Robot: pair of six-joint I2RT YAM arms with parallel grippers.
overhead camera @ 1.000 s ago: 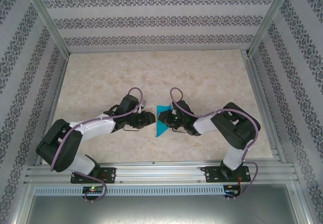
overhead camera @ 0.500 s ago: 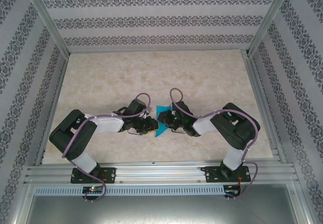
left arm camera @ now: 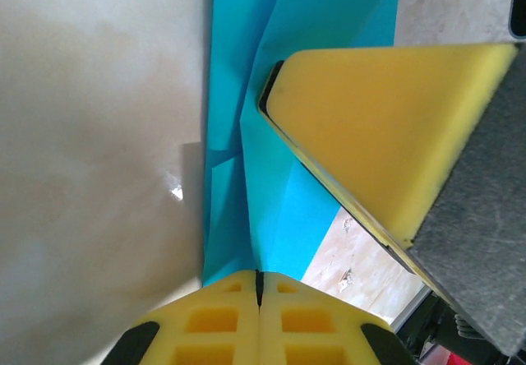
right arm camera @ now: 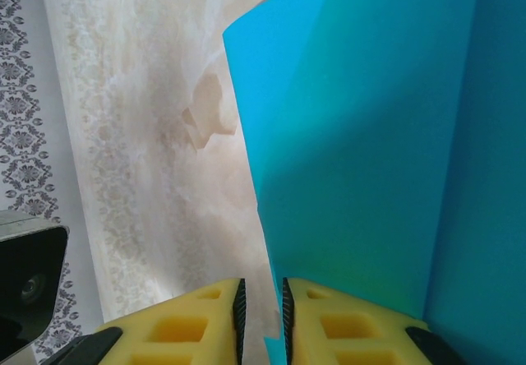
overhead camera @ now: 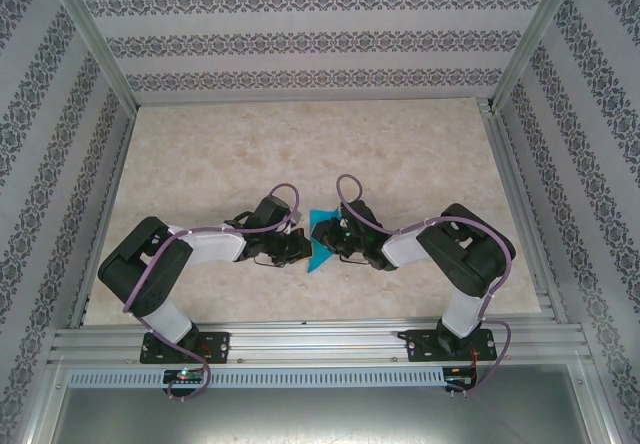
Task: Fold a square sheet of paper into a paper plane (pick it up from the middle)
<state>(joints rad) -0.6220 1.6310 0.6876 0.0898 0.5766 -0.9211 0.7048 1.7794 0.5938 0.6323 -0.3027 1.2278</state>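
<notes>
The left claw [overhead camera: 300,251], which a second ago stood open and apart from the square sheet of paper [overhead camera: 320,257], now sits at the sheet's left edge. Its arm is stretched further toward the middle of the table [overhead camera: 300,144]. In the left wrist view its yellow fingers [left arm camera: 222,320] are pressed together with the creased teal paper [left arm camera: 271,200] running into their seam. The right claw [overhead camera: 322,234] has hardly moved and stays at the sheet's right side. Its jaws are narrow, and the paper's edge [right arm camera: 370,135] leads into the slim gap, though I cannot tell whether they pinch it. The sheet lies where it did, partly folded, between the two claws.
</notes>
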